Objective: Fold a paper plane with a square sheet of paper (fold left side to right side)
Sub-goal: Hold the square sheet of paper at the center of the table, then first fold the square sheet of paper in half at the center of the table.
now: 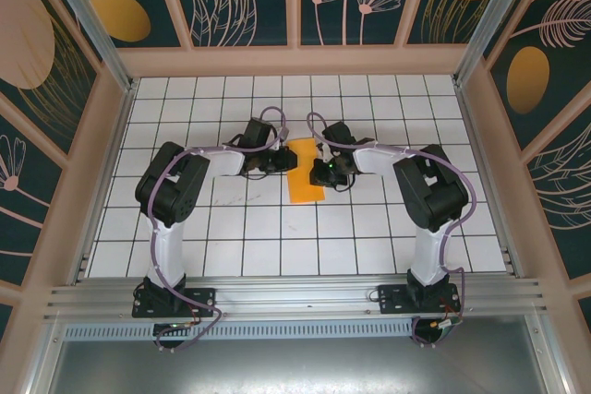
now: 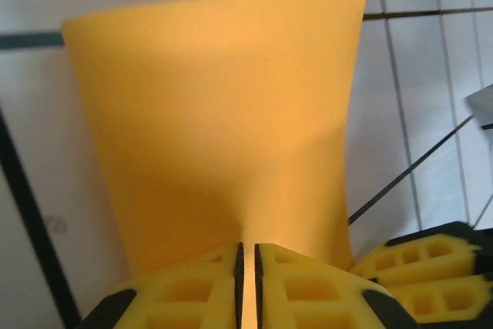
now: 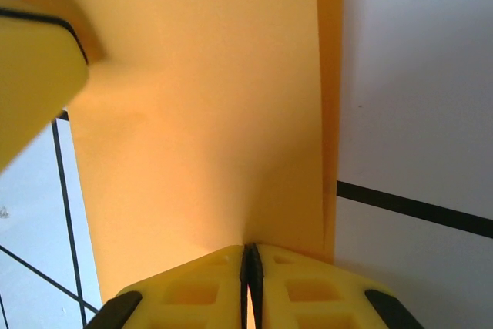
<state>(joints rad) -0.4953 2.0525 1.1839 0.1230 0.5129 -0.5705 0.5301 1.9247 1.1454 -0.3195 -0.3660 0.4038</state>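
**Left tool (image 1: 274, 161) and right tool (image 1: 325, 171) both clamped, fold half made**

Your left tool's ribbed yellow fingers (image 2: 192, 287) are pressed together with only a slit between them. The thin orange-yellow square sheet of paper (image 1: 304, 184) runs straight into that slit, so this tool is clenched on the sheet's edge. The right wrist view shows the same for your right tool: its jaws meet on the paper.

The sheet sits mid-way across the white grid-lined worktop (image 1: 231, 228), between the two tools. From above it reads as a narrow strip running near to far, not a full square. In the right wrist view a second layer's edge (image 3: 331, 75) peeks out along the right side. I judge from this that the left half is already laid over the right.

Pinching from opposite sides makes sense here, because the paper is matte, limp and very thin. In the left wrist view it bows up from the fingers in a soft trough (image 2: 223, 113), with no sharp crease showing. The two grips hold the layers matched, and the fold line looks not yet pressed flat. Watch for the layers sliding apart.
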